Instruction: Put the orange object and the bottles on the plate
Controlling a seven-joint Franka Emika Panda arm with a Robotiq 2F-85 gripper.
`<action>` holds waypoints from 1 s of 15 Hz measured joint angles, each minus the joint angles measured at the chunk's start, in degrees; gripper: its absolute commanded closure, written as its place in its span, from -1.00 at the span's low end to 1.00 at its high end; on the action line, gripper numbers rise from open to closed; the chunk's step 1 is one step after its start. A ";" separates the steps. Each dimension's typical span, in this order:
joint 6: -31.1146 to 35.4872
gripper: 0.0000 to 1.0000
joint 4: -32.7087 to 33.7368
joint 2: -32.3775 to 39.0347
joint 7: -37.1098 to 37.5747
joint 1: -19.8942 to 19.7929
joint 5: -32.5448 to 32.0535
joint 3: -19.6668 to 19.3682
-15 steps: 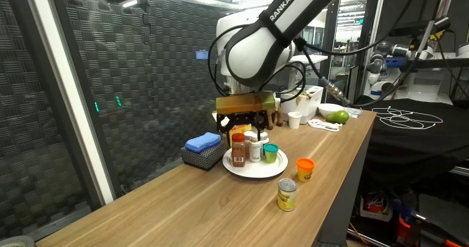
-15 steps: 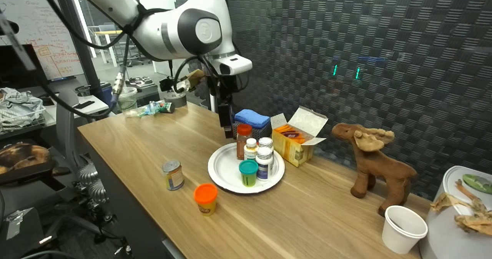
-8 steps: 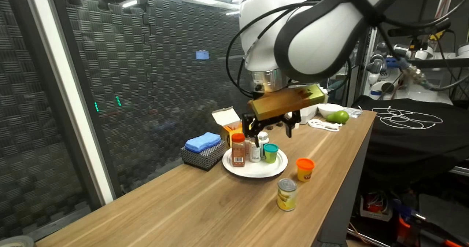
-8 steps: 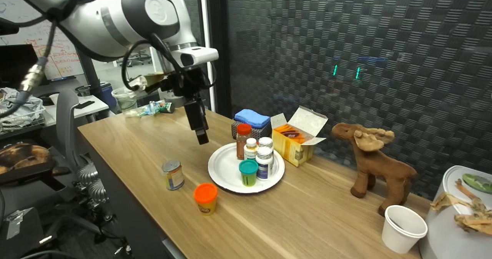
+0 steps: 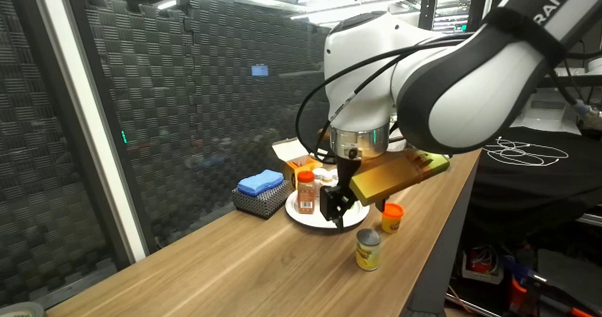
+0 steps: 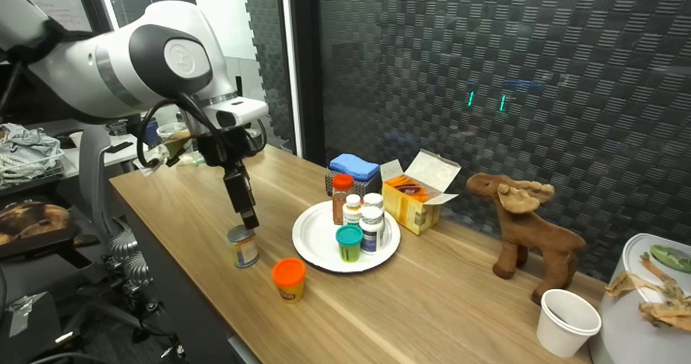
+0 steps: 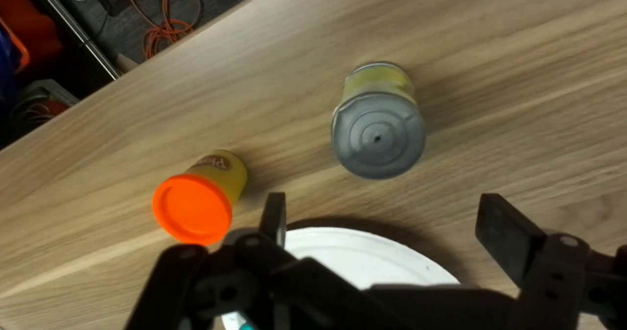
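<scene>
The orange object [image 6: 289,278], a small yellow tub with a bright orange lid, stands upright on the table beside the plate [image 6: 316,241]. On that white plate are a red-capped brown bottle [image 6: 343,199], a few white bottles [image 6: 371,233] and a green jar [image 6: 349,243] with a teal lid. A can [image 7: 378,135] with a grey top and yellow label stands off the plate, close to the orange object [image 7: 192,209]. My gripper [image 7: 383,200] is open, nothing between its fingers, above the table near the plate's rim and the can. In an exterior view the arm partly covers the plate's load.
Behind the plate are a blue sponge [image 6: 354,166] on a dark mesh block and an open yellow box [image 6: 413,207]. A brown toy moose [image 6: 532,234] and a white paper cup [image 6: 564,326] stand farther along. The table's edge [image 6: 183,269] runs close to the can.
My open gripper has travelled from the far side of the plate towards the can and come down lower, turning somewhat. The objects on the table and plate stay where they were.
</scene>
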 measured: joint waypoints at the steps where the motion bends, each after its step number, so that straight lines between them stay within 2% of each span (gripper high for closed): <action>1: 0.80 -1.00 0.00 0.76 -0.11 0.00 0.00 0.15; 7: 2.52 -1.00 0.01 3.96 -1.63 -0.13 0.83 0.16; 15: 5.36 -1.00 -1.61 3.35 -9.00 -1.20 13.35 0.33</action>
